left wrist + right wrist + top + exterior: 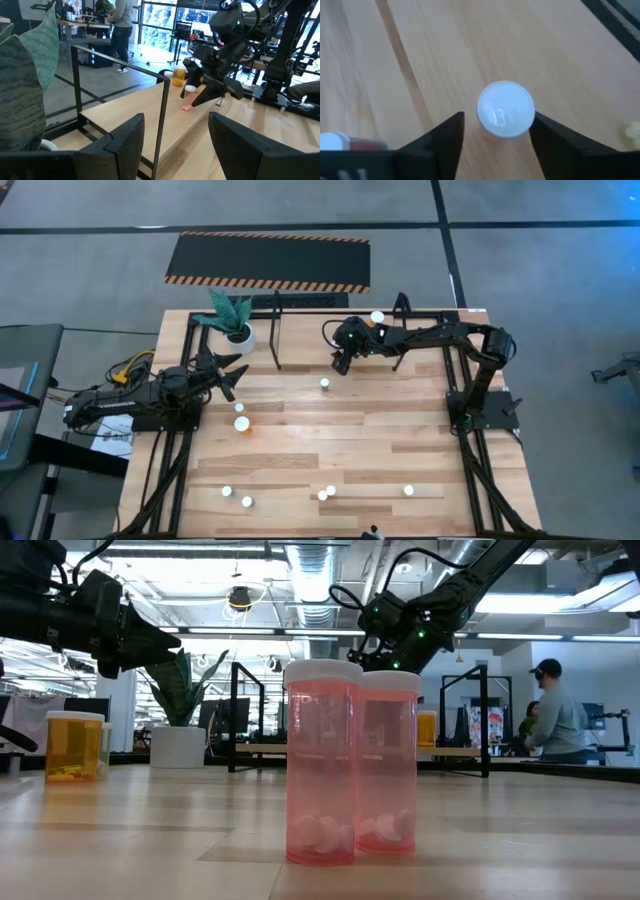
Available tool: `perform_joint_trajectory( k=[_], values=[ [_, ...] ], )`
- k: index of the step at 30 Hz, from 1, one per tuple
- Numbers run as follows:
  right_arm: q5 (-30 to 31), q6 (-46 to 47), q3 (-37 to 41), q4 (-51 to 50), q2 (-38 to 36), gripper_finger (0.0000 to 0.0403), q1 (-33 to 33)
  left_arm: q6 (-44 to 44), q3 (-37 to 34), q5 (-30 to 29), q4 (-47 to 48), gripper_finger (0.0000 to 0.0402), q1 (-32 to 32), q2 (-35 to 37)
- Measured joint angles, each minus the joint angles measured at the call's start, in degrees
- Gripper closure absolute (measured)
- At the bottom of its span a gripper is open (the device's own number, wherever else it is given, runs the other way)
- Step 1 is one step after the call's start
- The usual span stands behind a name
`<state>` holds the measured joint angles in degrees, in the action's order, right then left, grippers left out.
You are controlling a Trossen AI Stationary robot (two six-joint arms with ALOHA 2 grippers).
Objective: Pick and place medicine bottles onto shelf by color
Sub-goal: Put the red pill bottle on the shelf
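**Bottle sorting: right arm positioned at a pink bottle on the shelf**

Two pink medicine bottles are standing closest to the low camera, upright, white-capped, touching side by side on the wooden table. An orange medicine bottle is standing upright farther back, off to one side.

From above, the right gripper is hovering near the far edge of the table, over the black tube shelf. Its fingers are standing apart, and a white bottle cap is showing between them; nothing is clamped. In the left wrist view, this pink-bodied bottle is standing upright on the shelf board at the right gripper, with another orange bottle behind it.

The left gripper is waiting at the table's left side, near the white pot with the green plant. Its fingers are also spread apart and holding nothing.

Several more white-capped bottles are standing scattered along the table's near edge. One is sitting at mid-table, and two are standing close together near the left gripper.

A person is standing in the room beyond the table.
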<state>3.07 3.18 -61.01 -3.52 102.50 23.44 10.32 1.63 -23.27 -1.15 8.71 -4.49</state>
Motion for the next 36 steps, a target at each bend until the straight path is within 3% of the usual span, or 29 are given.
perform_joint_trajectory(
  k=[6, 24, 36],
  values=[
    [-0.04, 1.62, -2.41, -3.56, -0.02, 0.0125, 0.0, -0.01, 0.0, 0.0, 0.0, 0.0193, -0.02, 0.0],
    [-0.07, 13.39, -14.51, -23.33, -0.15, 0.0121, -0.07, -0.01, 0.0, 0.0, -0.02, 0.0193, 0.0, -0.02],
    [-0.07, 22.53, -15.28, -25.15, -0.15, 0.0121, -0.07, -0.02, 0.0, 0.0, -0.02, 0.0193, -0.02, -0.02]
  ],
)
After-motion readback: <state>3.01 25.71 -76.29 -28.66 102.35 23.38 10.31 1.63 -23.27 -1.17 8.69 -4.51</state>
